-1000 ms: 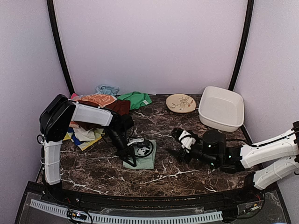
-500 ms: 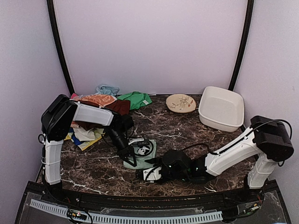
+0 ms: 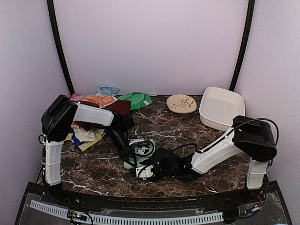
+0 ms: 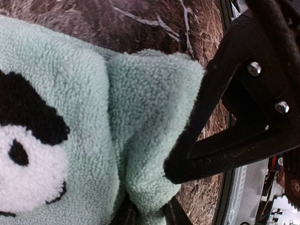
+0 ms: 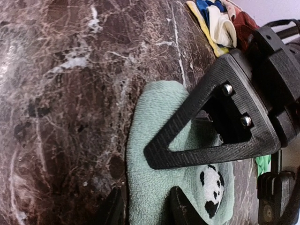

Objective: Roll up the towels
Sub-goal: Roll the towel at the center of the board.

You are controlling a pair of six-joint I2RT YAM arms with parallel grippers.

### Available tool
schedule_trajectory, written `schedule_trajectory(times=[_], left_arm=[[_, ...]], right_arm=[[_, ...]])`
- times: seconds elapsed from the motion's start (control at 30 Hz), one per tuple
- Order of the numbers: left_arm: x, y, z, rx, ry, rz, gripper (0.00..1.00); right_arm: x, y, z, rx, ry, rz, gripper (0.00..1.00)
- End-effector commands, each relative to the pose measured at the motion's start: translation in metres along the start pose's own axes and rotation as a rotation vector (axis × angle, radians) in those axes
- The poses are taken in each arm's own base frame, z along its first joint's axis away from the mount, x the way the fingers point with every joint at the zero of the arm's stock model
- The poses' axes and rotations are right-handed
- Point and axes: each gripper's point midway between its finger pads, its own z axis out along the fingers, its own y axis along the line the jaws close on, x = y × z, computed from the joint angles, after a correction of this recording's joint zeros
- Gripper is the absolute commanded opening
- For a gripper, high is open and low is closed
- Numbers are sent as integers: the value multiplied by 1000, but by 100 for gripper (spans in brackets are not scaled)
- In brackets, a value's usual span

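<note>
Overhead view of a dark brown marble-patterned table with two robot arms reaching in from the near edge. Near the middle, slightly left, a pale mint-green towel of fluffy terry cloth with a black and white panda face lies mostly flat. The left gripper is pinched together on a doubled-over fold at the towel's near edge, so a first turn of the roll appears to be started. The right gripper sits low at the same near edge, its two fingers apart on either side of the cloth's border, not clamped on it. At the far left a loose heap of towels in orange, maroon, green, blue and white lies crumpled and unrolled. A white plastic basin and a round beige plate stand at the far right. No finished roll shows anywhere, so by the look of it nearly all the task is left
</note>
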Motion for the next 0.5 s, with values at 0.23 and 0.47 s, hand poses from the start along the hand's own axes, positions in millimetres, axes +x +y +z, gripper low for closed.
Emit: schedule_trajectory(times=[0.23,0.47], left_arm=[[9,1,-39,-94,-110,65,59],[23,-2,-78,-211,-249,99,61]], right_arm=[[33,18,14,-274,98,357,17],[33,13,17,-358,100,468,9]])
